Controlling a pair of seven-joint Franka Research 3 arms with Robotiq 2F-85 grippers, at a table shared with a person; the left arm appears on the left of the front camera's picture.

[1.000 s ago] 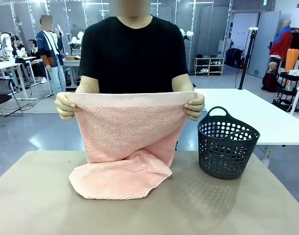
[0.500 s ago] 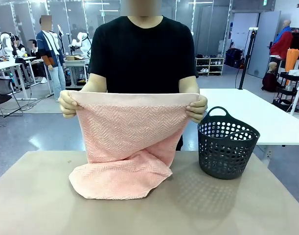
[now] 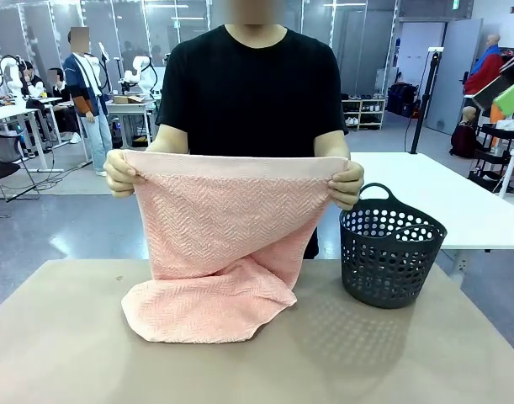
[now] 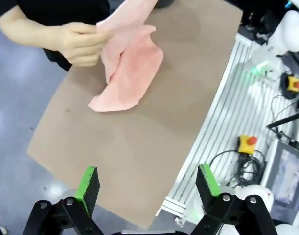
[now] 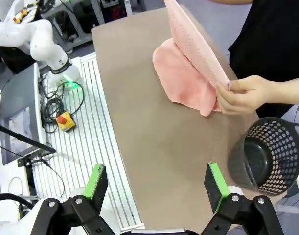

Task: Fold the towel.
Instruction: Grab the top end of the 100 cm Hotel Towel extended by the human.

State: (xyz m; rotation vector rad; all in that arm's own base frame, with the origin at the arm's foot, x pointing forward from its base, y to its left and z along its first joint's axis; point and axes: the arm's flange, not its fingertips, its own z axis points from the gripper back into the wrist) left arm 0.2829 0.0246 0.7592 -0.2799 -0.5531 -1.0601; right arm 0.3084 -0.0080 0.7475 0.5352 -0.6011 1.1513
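Light salmon-pink towel with a herringbone weave. The plain hem band is stretched straight along the top, held up above the table. The lower end narrows, then slumps in a rumpled heap on it.

Tan table — towel end, basket.

The light salmon-pink rectangular terry towel is soft cloth, rough with a raised herringbone weave; its plain hem band looks smoother. The dark grey round basket is perforated plastic with a slight sheen. The brown bench top looks smooth and matt.
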